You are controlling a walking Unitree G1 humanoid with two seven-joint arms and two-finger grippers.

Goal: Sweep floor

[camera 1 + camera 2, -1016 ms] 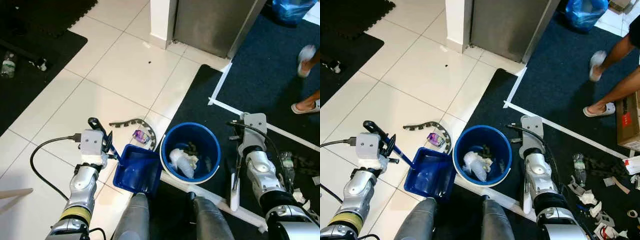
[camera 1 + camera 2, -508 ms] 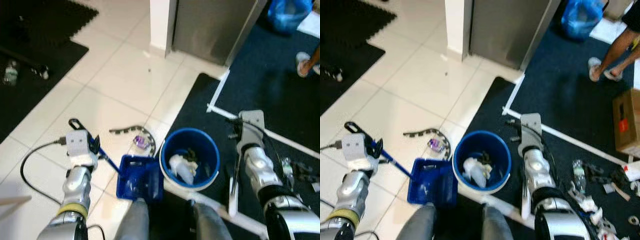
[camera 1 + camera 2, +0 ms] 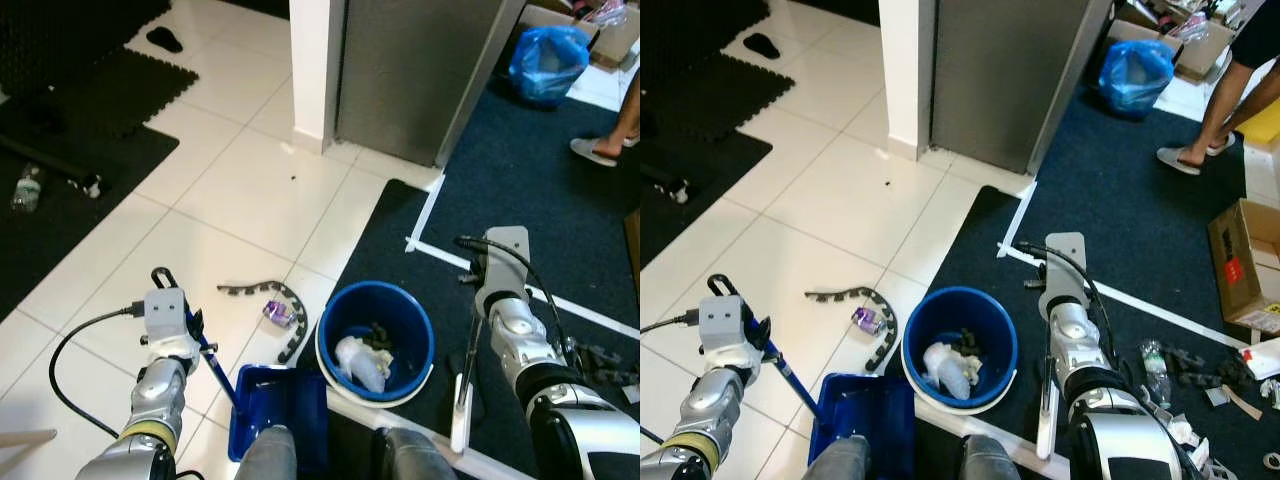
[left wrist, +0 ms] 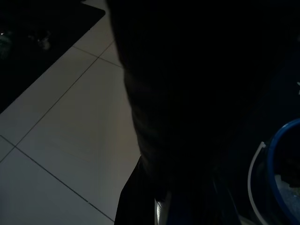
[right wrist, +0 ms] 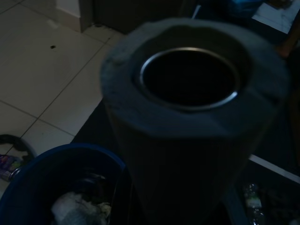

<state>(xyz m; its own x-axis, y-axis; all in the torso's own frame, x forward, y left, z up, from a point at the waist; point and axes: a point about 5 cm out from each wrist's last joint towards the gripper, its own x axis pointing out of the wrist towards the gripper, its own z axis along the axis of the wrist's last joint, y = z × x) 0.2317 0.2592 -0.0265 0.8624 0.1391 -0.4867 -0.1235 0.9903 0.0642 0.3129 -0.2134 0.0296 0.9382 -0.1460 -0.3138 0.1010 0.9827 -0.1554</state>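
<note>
Two silver arms reach down over a floor that is part white tile (image 3: pixel 230 190), part dark carpet (image 3: pixel 520 190). The left hand (image 3: pixel 190 335) is closed around the thin blue handle of a blue dustpan (image 3: pixel 275 410), which rests on the tile close in front of the robot's legs, its handle slanting up toward the left hand. Just beside the dustpan stands a round blue bucket (image 3: pixel 375 340) with crumpled white paper and dark scraps inside; it sits at the edge of the carpet. On the tile just beyond the dustpan lie a curved black strip (image 3: pixel 275 300) and a small purple wrapper (image 3: pixel 277 313), close to each other and near the bucket.

The right hand (image 3: pixel 470 350) is beside the bucket, at a pale stick (image 3: pixel 460 410) that slants down to the carpet; whether its fingers are spread or pressed together cannot be told. A person's foot in a sandal (image 3: pixel 600 150) stands on the carpet well away, near a blue bag (image 3: pixel 550 65).
</note>
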